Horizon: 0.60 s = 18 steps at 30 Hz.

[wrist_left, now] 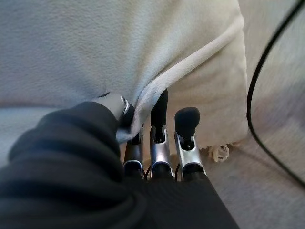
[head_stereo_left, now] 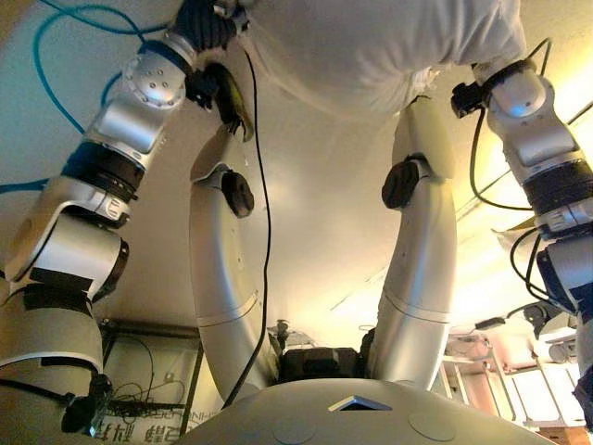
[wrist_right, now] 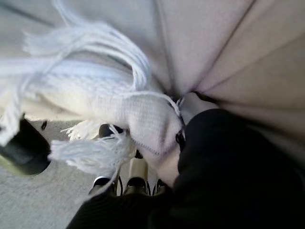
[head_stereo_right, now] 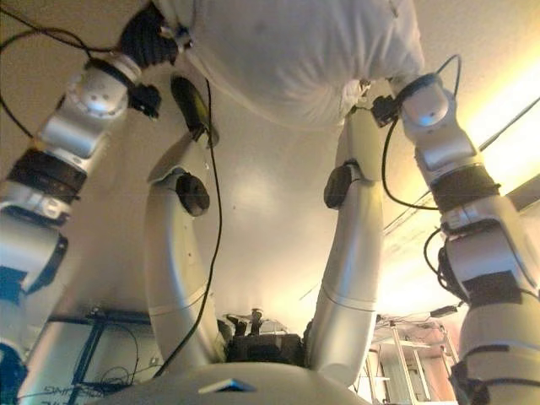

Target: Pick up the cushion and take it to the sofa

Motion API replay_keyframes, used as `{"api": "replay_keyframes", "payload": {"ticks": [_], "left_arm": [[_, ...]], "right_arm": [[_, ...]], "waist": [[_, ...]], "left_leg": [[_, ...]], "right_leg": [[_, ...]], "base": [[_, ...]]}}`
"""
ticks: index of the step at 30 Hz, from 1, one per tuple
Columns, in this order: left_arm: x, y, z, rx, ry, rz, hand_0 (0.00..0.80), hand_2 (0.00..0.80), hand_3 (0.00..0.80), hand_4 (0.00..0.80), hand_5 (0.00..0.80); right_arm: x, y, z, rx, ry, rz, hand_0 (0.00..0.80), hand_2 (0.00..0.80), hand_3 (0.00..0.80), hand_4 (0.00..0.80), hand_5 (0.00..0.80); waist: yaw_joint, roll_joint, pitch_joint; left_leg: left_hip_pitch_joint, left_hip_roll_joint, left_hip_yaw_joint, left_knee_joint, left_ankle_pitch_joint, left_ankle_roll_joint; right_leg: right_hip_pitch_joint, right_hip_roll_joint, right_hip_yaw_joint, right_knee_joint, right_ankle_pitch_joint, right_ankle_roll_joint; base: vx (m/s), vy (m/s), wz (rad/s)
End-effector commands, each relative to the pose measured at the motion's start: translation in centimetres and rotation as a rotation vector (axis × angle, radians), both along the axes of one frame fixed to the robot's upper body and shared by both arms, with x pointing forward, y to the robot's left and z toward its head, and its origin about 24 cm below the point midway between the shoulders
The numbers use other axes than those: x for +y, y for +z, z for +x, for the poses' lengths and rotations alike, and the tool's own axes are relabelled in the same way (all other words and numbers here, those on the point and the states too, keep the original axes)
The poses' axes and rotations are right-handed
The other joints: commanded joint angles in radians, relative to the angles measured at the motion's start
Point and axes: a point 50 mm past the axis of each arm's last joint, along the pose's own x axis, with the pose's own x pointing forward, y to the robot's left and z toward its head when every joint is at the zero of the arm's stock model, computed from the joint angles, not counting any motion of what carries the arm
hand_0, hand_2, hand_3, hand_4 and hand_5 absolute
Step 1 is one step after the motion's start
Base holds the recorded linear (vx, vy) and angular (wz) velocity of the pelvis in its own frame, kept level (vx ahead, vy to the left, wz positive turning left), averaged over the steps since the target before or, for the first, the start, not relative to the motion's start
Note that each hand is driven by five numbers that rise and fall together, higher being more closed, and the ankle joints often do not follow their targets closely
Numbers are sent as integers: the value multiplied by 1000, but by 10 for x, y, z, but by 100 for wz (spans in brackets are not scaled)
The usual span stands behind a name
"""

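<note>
A white cushion (head_stereo_left: pixel 371 46) with a piped edge and tassels at one corner is held between my two hands, clear of the pale floor; it also shows in the right eye view (head_stereo_right: pixel 295 51). My left hand (head_stereo_left: pixel 204 23) is at its left end. In the left wrist view the thumb (wrist_left: pixel 112 102) lies on the cushion's seam (wrist_left: pixel 190 62) with the fingers (wrist_left: pixel 159 112) under it, pinching the edge. My right hand (wrist_right: pixel 224 162) is at the cushion's right end, under the knitted tasselled corner (wrist_right: pixel 143 114), which covers most of it.
A blue cable (head_stereo_left: pixel 46 56) loops on the pale floor at the left. A dark metal rack (head_stereo_left: pixel 148 371) stands at the lower left and pale furniture (head_stereo_left: pixel 491 371) at the lower right. I see no sofa that I can make out.
</note>
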Motion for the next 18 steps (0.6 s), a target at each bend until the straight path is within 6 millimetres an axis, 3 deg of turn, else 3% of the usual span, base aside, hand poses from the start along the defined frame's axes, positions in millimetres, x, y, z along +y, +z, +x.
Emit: {"api": "replay_keyframes", "payload": {"ticks": [1,7,14,15,18], "left_arm": [[-98,-9,-43,-37,-485,-147,800,800,800,800,800],[-89,-41,-49,20,-389,-384,800,800,800,800,800],[-70,-82,-72,148,-359,-551,800,800,800,800,800],[-67,-87,-77,74,-297,-423,800,800,800,800,800],[-11,-113,-107,72,-336,-465,800,800,800,800,800]], "right_arm": [[67,23,-19,-186,305,107,800,800,800,800,800],[67,-19,-31,-135,288,197,800,800,800,800,800],[51,-68,-63,-52,227,288,800,800,800,800,800],[45,-75,-68,-36,209,292,800,800,800,800,800],[8,-101,-93,-10,124,289,800,800,800,800,800]], "waist": [[26,0,-13],[37,-24,-13],[43,-48,-13],[44,-49,-31],[61,-31,-95]], "left_leg": [[138,86,-95,-192,91,-67],[447,100,-27,-341,139,-79],[878,96,21,-470,122,-63],[922,97,25,-481,116,-58],[1047,104,46,-521,102,-47]], "right_leg": [[166,-113,50,-59,-77,140],[479,-116,-39,-142,-81,148],[890,-114,-100,-227,-115,163],[930,-115,-105,-229,-124,166],[1052,-127,-140,-258,-137,170]], "base": [[0,-27,-14],[8,-52,-16],[30,-48,-7],[0,0,0],[51,11,1]]}}
